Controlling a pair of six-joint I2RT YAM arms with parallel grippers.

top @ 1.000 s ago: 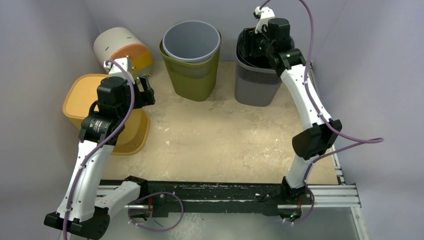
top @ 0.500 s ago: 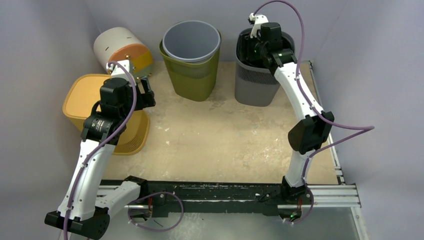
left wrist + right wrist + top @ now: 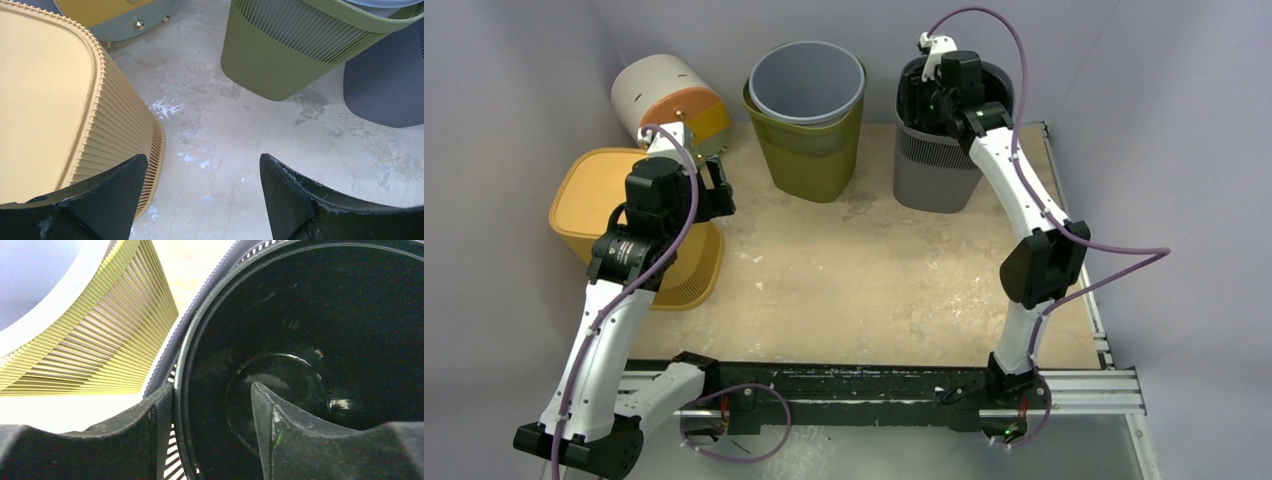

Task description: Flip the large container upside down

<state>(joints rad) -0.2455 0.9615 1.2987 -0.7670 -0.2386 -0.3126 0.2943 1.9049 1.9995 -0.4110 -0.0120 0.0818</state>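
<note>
Top view: my right gripper is at the grey bin, which stands upright, mouth up, at the far right corner of the table. I judge this to be the large container, and the reach is for a hold on the rim of the black bin inside it. My left gripper hangs at the left edge beside the yellow bin, which stands base up. It holds nothing and is well apart from the work. A green bin stands at the far edge, middle, and a drum lies in the far left corner. Plain walls close the table on three sides, so room to swing is tight. Left wrist view: jaws spread wide over bare, scuffed, stained table, with the yellow bin's ribbed wall just beside one finger. Right wrist view: jaws spread and straddling the black inner bin's rim, one finger between it and the grey bin's wall, one inside the black bin. They are not yet pinching. The green bin stands just beside.
</note>
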